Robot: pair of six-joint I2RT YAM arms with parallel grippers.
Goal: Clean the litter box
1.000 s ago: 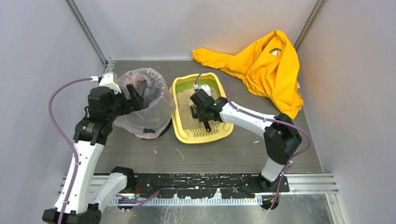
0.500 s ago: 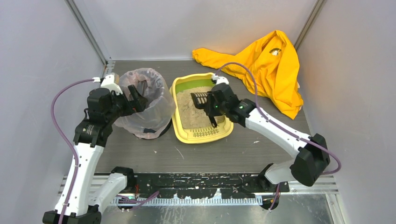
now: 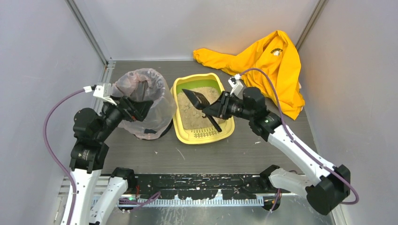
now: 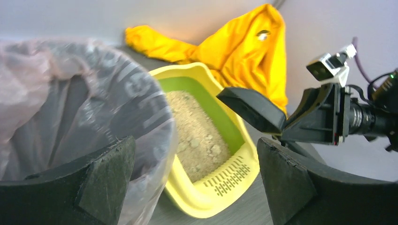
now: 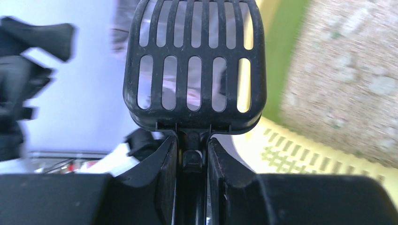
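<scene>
Your right pincer [image 3: 215, 108] is clenched on the scoop [image 3: 195, 98], held above the litter box [image 3: 202, 135] mid-tabletop [image 3: 234, 154] towards the rear edge. Left pincer [image 3: 137, 107] is released at the bin [image 3: 151, 80]. Risk: tilting the scoop in transit could scatter litter.

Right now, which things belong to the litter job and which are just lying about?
Job: litter box; black slotted scoop, clamped in the right hand; bag-lined bin; open left hand at the bin's rim.
Lying about: yellow sweatshirt, at the back right.
</scene>
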